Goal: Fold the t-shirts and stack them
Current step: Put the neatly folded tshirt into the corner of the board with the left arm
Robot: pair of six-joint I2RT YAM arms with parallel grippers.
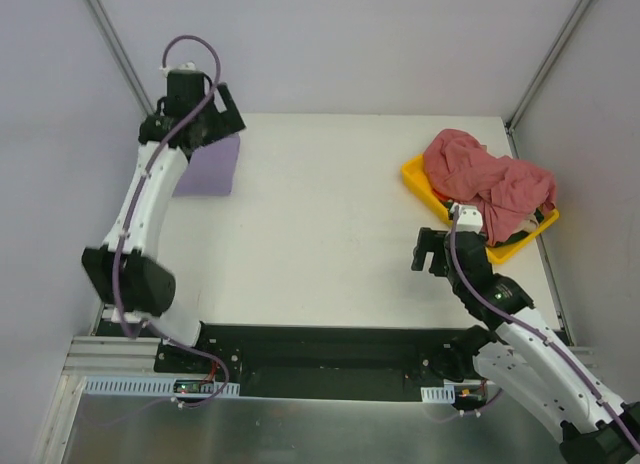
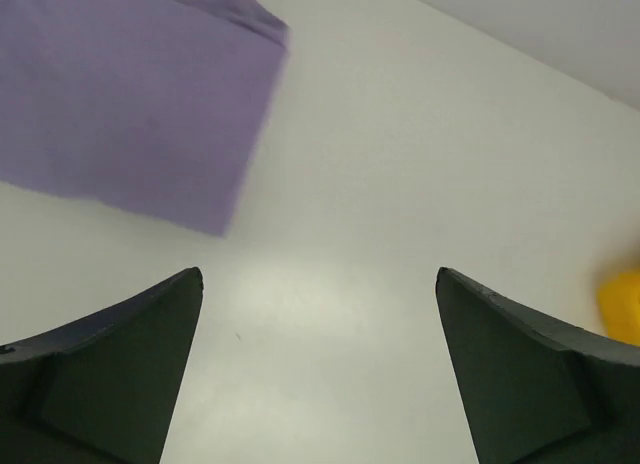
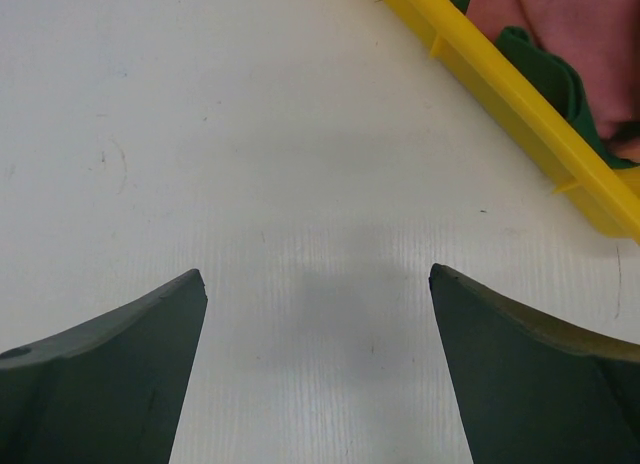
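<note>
A folded lavender t-shirt point(image 1: 209, 168) lies flat at the table's far left; it also shows in the left wrist view point(image 2: 130, 104). My left gripper point(image 1: 228, 114) hovers just beyond its far right corner, open and empty point(image 2: 318, 276). Crumpled pink-red t-shirts point(image 1: 485, 179) are heaped in the yellow tray point(image 1: 415, 176) at the far right. My right gripper point(image 1: 432, 252) is open and empty above bare table just left of the tray point(image 3: 318, 274). The tray's rim point(image 3: 500, 84) and some pink cloth point(image 3: 570, 24) show in the right wrist view.
White walls with metal corner posts close in the table at the back and sides. A dark green cloth edge point(image 3: 540, 64) lies inside the tray under the pink cloth. The black mounting rail point(image 1: 320, 359) runs along the near edge.
</note>
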